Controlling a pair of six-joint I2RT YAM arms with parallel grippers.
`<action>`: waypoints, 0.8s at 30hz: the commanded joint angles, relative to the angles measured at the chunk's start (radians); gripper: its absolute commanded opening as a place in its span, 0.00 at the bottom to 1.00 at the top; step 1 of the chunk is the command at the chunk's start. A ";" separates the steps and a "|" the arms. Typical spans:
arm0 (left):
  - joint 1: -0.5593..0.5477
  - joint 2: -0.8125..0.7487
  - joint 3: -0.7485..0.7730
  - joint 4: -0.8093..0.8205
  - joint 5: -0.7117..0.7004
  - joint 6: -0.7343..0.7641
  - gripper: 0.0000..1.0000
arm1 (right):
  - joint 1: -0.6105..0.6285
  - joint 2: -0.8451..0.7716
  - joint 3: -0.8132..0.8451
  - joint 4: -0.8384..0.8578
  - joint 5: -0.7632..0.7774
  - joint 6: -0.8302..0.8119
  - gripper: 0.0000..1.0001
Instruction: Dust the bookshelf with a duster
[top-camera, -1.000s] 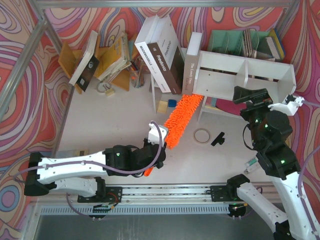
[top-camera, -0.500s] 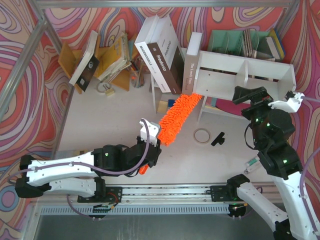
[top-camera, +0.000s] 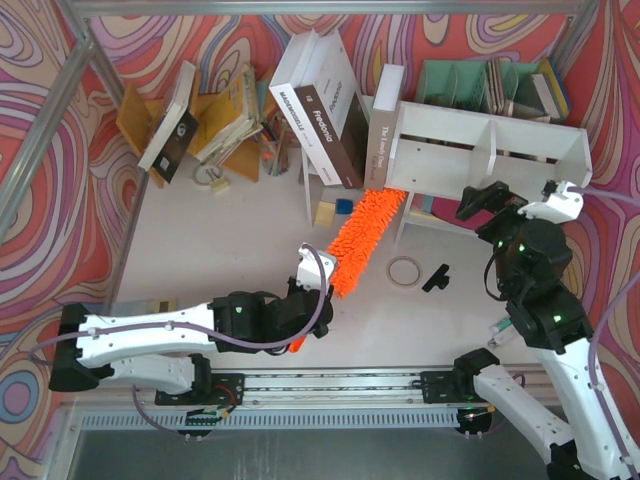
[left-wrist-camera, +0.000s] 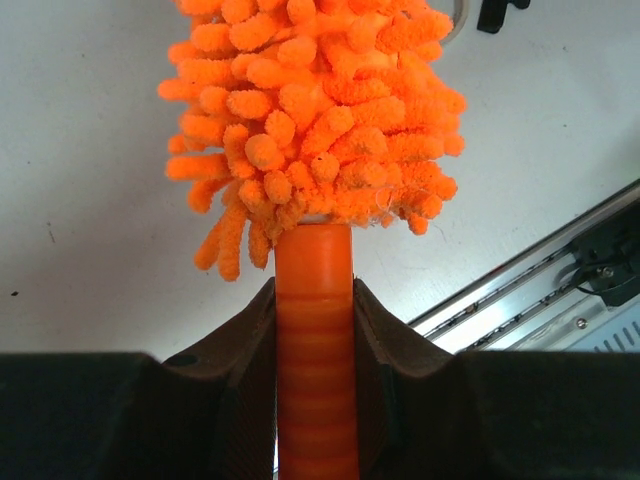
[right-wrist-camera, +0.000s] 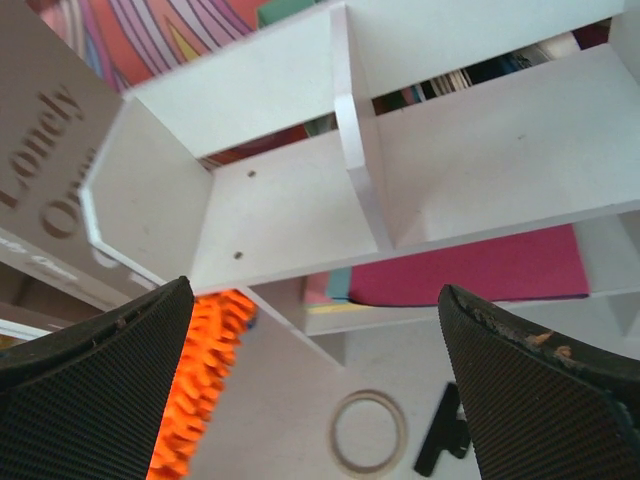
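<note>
Clearly, the left tool is clamped tight on the smooth orange handle of the duster, both fingers pressed against the handle just below the shaggy head. The duster slants up and away from that tool across the bench, and its far tip reaches the lower left corner of the bookshelf; whether fluff and board actually touch cannot be told. The bookshelf stands at the back right, its two compartments facing the arms, with a mint-green organizer just behind it and large books leaning beside its left end. The right tool hovers in front of the shelf near the middle divider, fingers spread wide with nothing between them. A tape ring and a small black piece lie on the bench below the shelf.
</note>
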 joint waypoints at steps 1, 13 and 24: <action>-0.009 -0.056 0.024 0.073 0.029 0.021 0.00 | -0.001 -0.012 -0.036 0.051 0.040 -0.108 0.99; -0.010 -0.051 0.019 0.070 0.051 0.004 0.00 | -0.001 -0.096 -0.143 0.120 0.047 -0.238 0.99; -0.006 0.031 -0.008 0.067 -0.009 -0.006 0.00 | -0.001 -0.164 -0.218 0.145 0.059 -0.267 0.99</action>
